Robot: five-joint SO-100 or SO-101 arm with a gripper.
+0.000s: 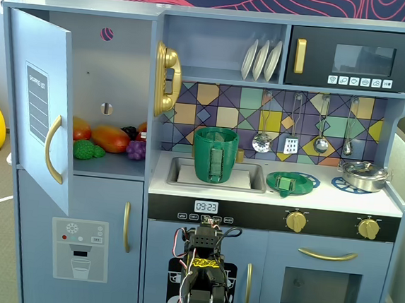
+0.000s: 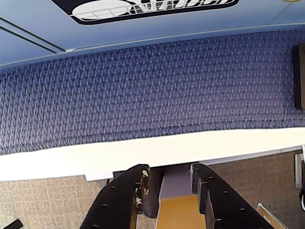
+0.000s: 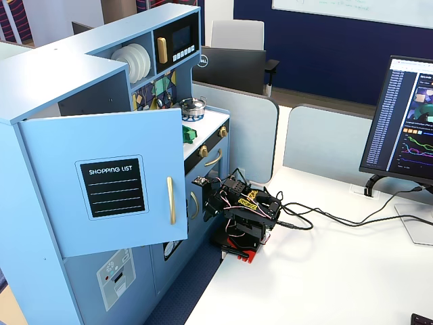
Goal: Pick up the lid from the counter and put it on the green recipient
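- While the arm (image 1: 202, 279) sits folded low, its gripper (image 2: 169, 183) hangs empty, jaws slightly parted.
- Lid (image 1: 290, 182) lies flat on the counter (image 1: 340, 200) just beside the sink-held green pot (image 1: 215, 155) — a short carry, likely.

Office/lab w/ toy kitchen setup | blue play kitchen (image 1: 269, 200) w/ sink, knobs, microwave, plastic food | white bench (image 3: 325, 257) w/ monitor (image 3: 406, 122) showing graphs, cables | grey desk dividers (image 3: 325, 142), office chair (image 3: 237, 34), whiteboard (image 3: 365, 10) on dark blue wall | carpet floor (image 2: 143, 90)
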